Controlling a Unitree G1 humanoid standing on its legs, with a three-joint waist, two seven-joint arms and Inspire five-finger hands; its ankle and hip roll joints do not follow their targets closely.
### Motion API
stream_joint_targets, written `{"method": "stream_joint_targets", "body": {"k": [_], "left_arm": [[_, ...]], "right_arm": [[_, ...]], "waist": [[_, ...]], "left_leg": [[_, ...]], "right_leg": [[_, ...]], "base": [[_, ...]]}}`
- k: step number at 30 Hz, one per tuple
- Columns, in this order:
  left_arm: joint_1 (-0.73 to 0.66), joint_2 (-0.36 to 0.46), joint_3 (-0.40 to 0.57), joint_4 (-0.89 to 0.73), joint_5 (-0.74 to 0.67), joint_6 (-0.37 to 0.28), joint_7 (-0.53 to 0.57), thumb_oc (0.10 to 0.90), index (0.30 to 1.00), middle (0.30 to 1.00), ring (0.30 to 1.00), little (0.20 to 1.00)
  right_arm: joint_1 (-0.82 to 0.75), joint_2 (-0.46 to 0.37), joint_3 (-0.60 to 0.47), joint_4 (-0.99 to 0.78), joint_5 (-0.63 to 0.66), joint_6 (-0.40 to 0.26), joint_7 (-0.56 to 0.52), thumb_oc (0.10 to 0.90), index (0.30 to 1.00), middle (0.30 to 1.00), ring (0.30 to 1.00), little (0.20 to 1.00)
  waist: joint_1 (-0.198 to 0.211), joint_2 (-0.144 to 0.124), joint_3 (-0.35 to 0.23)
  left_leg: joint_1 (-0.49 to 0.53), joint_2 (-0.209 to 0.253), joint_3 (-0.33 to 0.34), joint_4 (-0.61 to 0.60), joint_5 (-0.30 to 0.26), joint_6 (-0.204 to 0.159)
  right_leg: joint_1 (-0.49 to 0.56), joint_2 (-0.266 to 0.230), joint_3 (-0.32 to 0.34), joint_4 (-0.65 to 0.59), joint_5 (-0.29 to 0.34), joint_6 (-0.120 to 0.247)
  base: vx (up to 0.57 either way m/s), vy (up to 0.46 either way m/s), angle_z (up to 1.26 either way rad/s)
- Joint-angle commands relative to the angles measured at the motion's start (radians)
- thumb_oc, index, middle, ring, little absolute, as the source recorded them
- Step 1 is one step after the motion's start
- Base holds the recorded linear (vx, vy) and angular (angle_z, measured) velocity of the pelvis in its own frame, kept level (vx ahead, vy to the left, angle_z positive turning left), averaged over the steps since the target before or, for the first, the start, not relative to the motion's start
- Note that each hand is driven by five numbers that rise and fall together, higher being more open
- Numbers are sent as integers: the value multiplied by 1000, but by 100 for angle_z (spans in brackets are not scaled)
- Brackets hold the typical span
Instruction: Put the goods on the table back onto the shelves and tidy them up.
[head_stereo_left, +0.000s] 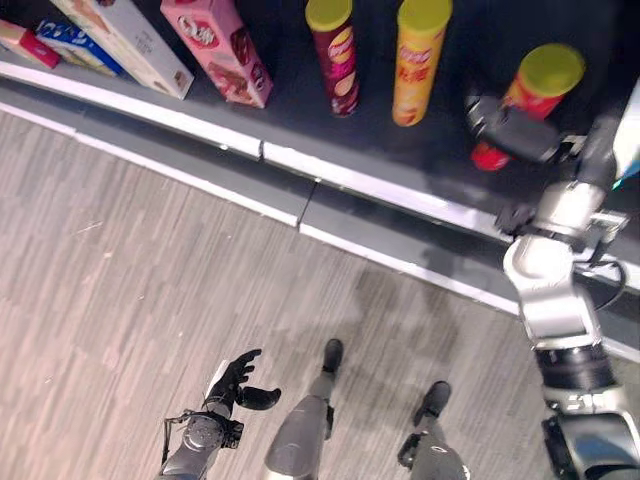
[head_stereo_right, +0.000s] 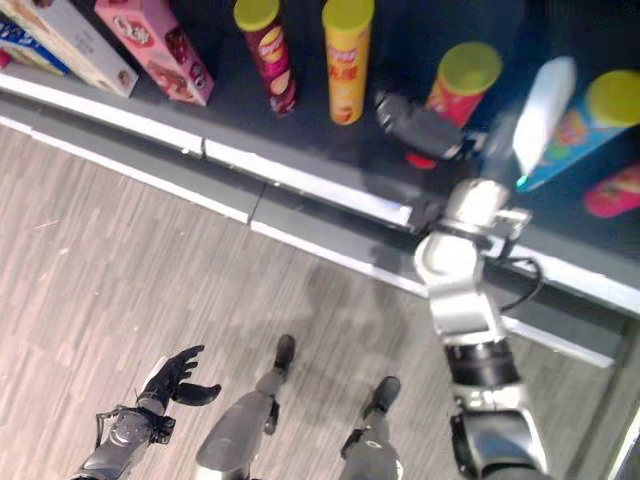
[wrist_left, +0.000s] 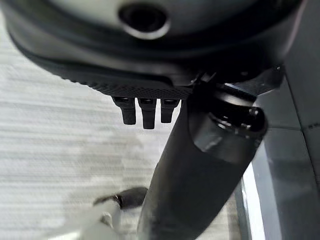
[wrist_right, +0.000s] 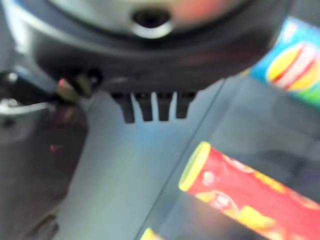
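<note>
The red can (head_stereo_right: 448, 95) with its yellow-green lid stands on the dark shelf (head_stereo_right: 480, 30), and the right hand (head_stereo_right: 418, 126) sits open a little apart from it, the silver arm stretched forward over the shelf's pale edge. From the wrist view the fingers (wrist_right: 150, 106) look straight, with the can (wrist_right: 250, 195) lying apart past them, so the hand is released, not grasping it. To its left stand a yellow can (head_stereo_left: 418, 62) and a maroon can (head_stereo_left: 335, 55), both smooth cylinders, then a pink box (head_stereo_left: 218, 50) and a white box (head_stereo_left: 125, 40). The left hand (head_stereo_left: 232, 380) hangs low over the grey striped floor (head_stereo_left: 150, 270), fingers loosely spread, holding nothing.
</note>
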Motion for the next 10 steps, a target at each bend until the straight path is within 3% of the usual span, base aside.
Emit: {"method": "stream_joint_targets", "body": {"k": [1, 3, 4, 6, 7, 10], "left_arm": [[65, 34, 58, 105, 49, 16, 5, 800, 900, 900, 900, 900], [66, 21, 109, 194, 73, 24, -12, 800, 900, 900, 900, 900], [67, 21, 109, 195, 73, 23, -12, 800, 900, 900, 900, 900], [66, 13, 137, 233, 80, 20, -24, 800, 900, 900, 900, 900], [68, 11, 159, 258, 86, 15, -33, 800, 900, 900, 900, 900], [65, 3, 179, 267, 71, -3, -44, 800, 900, 900, 900, 900]], "right_arm": [[114, -23, -23, -75, 244, -200, 219, 800, 900, 900, 900, 900], [277, 1, 12, -106, 434, -229, 407, 800, 900, 900, 900, 900], [279, 1, 11, -107, 436, -229, 409, 800, 900, 900, 900, 900], [376, -3, 57, -68, 523, -218, 516, 800, 900, 900, 900, 900], [475, -16, 76, -42, 540, -196, 589, 800, 900, 900, 900, 900], [592, -26, 91, 91, 498, -160, 649, 800, 900, 900, 900, 900]], "waist": [[-40, -61, -130], [-77, -86, -160], [-75, -86, -160], [-95, -99, -181], [-109, -107, -203], [-123, -114, -230]], "left_leg": [[49, 61, 56, 10, -105, -27], [89, 75, 93, 2, -109, -35], [91, 75, 95, 1, -109, -35], [118, 82, 121, -5, -112, -42], [136, 90, 140, -5, -116, -47], [164, 97, 158, -5, -123, -51]], "right_leg": [[38, -86, 52, 19, -34, 85], [50, -76, 67, 13, -29, 86], [51, -76, 69, 13, -29, 86], [55, -69, 83, 9, -20, 88], [56, -66, 91, 7, -17, 89], [70, -61, 98, 7, -19, 90]], "base": [[85, -3, -47], [69, 6, -44], [42, 17, -42], [37, 15, -50], [39, 12, -46], [62, -6, -31]]}}
